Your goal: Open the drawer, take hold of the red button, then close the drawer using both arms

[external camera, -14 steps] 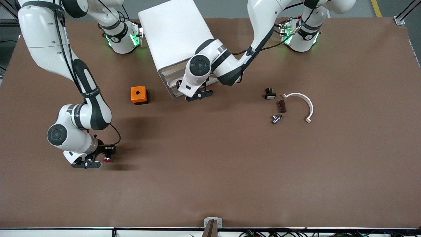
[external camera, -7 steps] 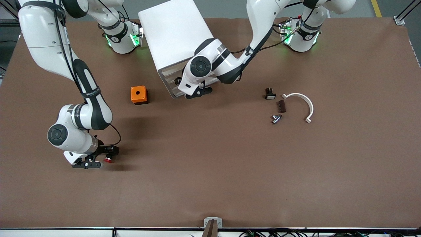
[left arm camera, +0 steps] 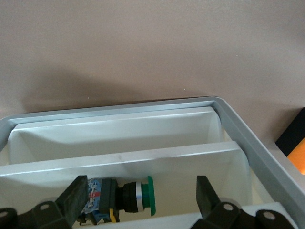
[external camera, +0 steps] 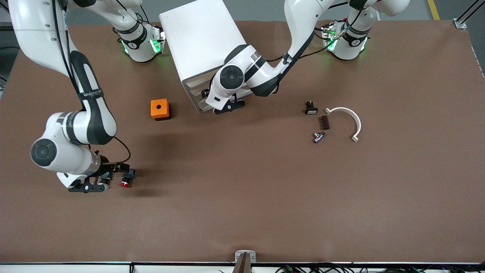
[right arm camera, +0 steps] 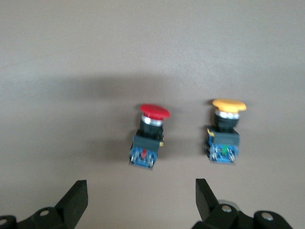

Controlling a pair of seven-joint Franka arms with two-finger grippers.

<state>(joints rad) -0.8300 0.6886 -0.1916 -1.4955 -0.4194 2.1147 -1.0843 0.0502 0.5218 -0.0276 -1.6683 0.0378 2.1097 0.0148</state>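
The red-capped button [right arm camera: 148, 135] lies on the bare table, free of my right gripper [right arm camera: 140, 188], which is open and empty a short way from it; in the front view the button [external camera: 124, 183] lies beside that gripper [external camera: 89, 187], toward the table's middle. My left gripper [external camera: 228, 107] is at the front of the white cabinet [external camera: 201, 36]. In the left wrist view it [left arm camera: 141, 183] is open over the drawer [left arm camera: 143, 107], whose inside shows. A green-capped button [left arm camera: 138, 195] lies in the drawer between the fingers, untouched.
A yellow-capped button [right arm camera: 224, 133] lies beside the red one. An orange box with a hole [external camera: 159, 109] stands near the cabinet. A white curved bracket [external camera: 350, 119], a small black part [external camera: 310, 108], a brown bar [external camera: 324, 122] and a metal fitting [external camera: 318, 136] lie toward the left arm's end.
My right gripper has let go of the red button and drawn back toward the right arm's end; the button stays on the table. My left gripper has edged closer to the cabinet front.
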